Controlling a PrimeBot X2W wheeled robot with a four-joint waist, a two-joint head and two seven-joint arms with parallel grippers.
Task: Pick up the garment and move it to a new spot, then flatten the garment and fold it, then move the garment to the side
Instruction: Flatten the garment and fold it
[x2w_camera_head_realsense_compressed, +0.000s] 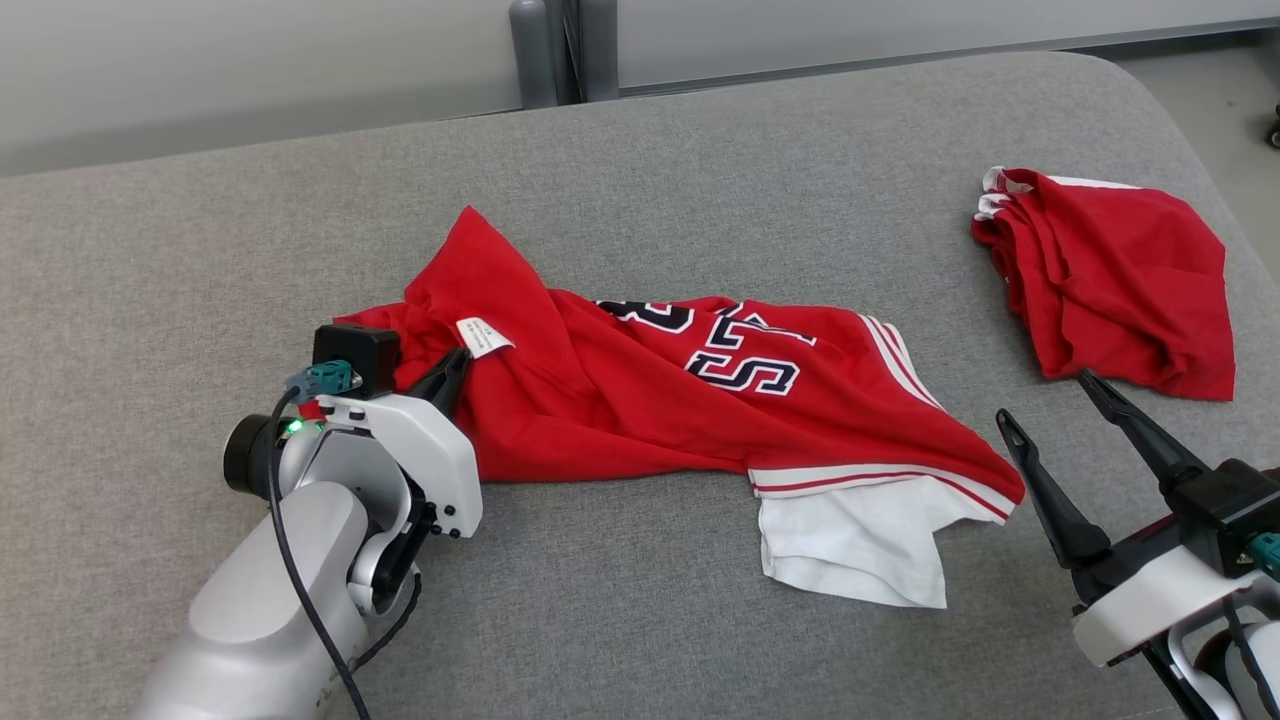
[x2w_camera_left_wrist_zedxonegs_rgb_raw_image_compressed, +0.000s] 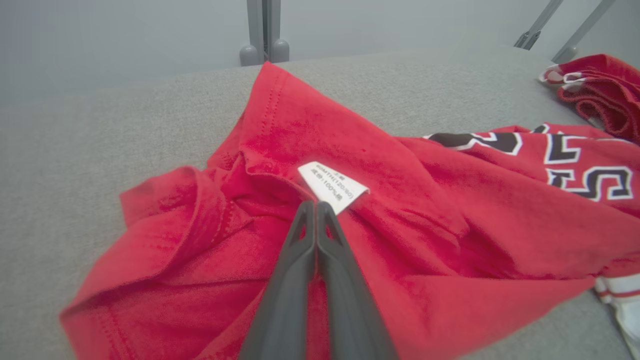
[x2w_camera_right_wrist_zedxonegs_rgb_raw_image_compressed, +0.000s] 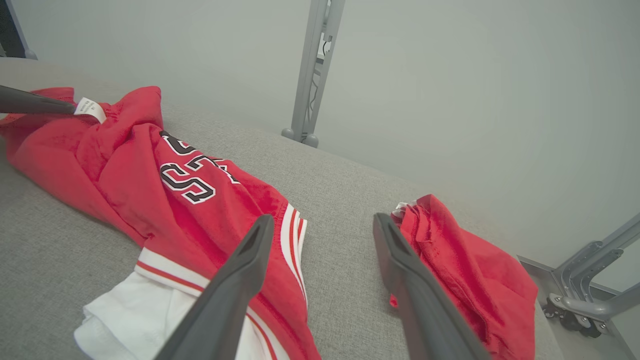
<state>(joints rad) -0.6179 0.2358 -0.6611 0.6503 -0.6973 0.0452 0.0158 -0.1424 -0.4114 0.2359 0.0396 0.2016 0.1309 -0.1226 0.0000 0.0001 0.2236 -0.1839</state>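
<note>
We see left end effector (x2w_camera_left_wrist_zedxonegs_rgb_raw_image_compressed: 316, 205) pressed together, tips on crumpled red garment (x2w_camera_head_realsense_compressed: 600, 420) beside white label (x2w_camera_left_wrist_zedxonegs_rgb_raw_image_compressed: 332, 186); cloth pinched or not, cannot tell. Garment lies mid grey tabletop (x2w_camera_head_realsense_compressed: 700, 160). Right end effector (x2w_camera_head_realsense_compressed: 1045, 400) spread, between garment hem and second red cloth (x2w_camera_head_realsense_compressed: 1120, 280).

Head above; wrists low; common garment (x2w_camera_head_realsense_compressed: 640, 400)

Pale forearm (x2w_camera_head_realsense_compressed: 240, 620) — black cable (x2w_camera_head_realsense_compressed: 291, 565), green light (x2w_camera_head_realsense_compressed: 293, 427), long dark jaws.
</note>
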